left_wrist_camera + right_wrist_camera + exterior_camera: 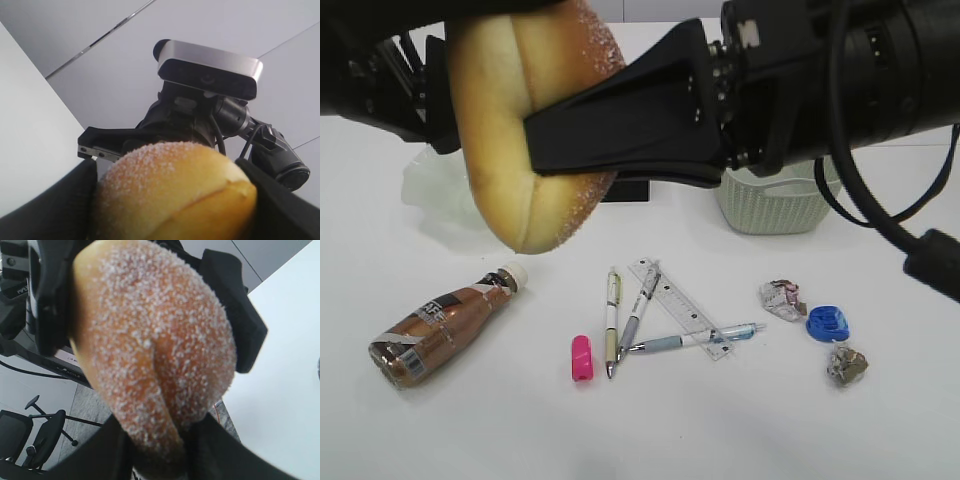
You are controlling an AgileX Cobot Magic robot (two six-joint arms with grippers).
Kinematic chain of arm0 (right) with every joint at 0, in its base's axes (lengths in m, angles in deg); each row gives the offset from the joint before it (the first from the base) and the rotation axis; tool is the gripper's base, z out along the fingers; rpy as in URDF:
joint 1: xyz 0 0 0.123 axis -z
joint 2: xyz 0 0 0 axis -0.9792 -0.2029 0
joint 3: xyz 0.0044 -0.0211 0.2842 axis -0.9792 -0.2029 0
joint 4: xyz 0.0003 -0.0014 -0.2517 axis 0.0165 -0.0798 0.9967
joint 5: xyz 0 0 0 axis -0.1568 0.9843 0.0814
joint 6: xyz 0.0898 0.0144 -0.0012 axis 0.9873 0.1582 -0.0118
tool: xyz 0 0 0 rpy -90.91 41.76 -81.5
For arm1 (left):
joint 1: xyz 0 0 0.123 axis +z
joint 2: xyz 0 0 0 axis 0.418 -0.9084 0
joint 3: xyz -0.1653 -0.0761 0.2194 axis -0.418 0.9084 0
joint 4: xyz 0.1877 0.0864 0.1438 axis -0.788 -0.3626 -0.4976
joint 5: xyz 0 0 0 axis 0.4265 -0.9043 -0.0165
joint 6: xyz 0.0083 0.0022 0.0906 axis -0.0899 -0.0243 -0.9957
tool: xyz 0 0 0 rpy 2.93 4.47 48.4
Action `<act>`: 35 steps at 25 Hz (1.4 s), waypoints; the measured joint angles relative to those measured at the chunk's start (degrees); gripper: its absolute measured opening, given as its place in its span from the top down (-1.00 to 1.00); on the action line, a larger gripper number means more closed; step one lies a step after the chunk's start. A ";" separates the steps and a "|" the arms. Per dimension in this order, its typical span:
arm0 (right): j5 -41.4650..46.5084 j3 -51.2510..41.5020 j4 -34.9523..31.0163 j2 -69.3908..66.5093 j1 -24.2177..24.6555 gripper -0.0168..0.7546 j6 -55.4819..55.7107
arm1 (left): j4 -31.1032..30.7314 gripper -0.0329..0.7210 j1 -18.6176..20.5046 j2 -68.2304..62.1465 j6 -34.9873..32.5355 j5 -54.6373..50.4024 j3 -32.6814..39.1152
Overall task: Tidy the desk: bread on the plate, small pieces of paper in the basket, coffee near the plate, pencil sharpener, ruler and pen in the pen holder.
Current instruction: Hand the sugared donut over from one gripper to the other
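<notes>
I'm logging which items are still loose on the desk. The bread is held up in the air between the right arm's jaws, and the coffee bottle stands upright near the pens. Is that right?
One detail is wrong: the coffee bottle is not upright. The exterior view shows it lying on its side on the table, left of the pens. The bread is indeed held in the air between the right arm's jaws.

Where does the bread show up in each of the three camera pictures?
Exterior view: the bread fills the upper left, raised above the table, a black finger across it.
Left wrist view: bottom centre, between dark fingers.
Right wrist view: centre, filling most of the frame.
Shared landmark: the sugar-dusted top and the black fingers flanking it.
</notes>
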 joint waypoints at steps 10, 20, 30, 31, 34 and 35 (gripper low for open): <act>-0.10 0.00 0.00 0.00 0.10 0.40 0.09 | 0.45 0.19 -0.02 -0.55 0.00 0.09 0.00; 0.00 0.00 -0.32 0.09 0.10 0.37 0.09 | 0.81 0.31 -0.02 -0.55 -0.09 0.22 0.00; 0.55 0.00 -0.98 0.09 0.00 -0.67 6.47 | 1.51 0.34 -0.69 -0.59 -0.13 -0.56 0.00; 0.65 0.00 -0.98 0.09 0.00 -0.67 6.61 | 1.49 0.34 -0.69 -0.59 -0.13 -0.61 0.00; 0.68 0.00 -1.06 0.09 0.00 -0.61 6.73 | 1.62 0.34 -0.69 -0.68 -0.22 -0.61 0.00; 0.68 0.00 -1.06 0.09 0.00 -0.59 6.73 | 1.62 0.34 -0.69 -0.68 -0.22 -0.70 0.00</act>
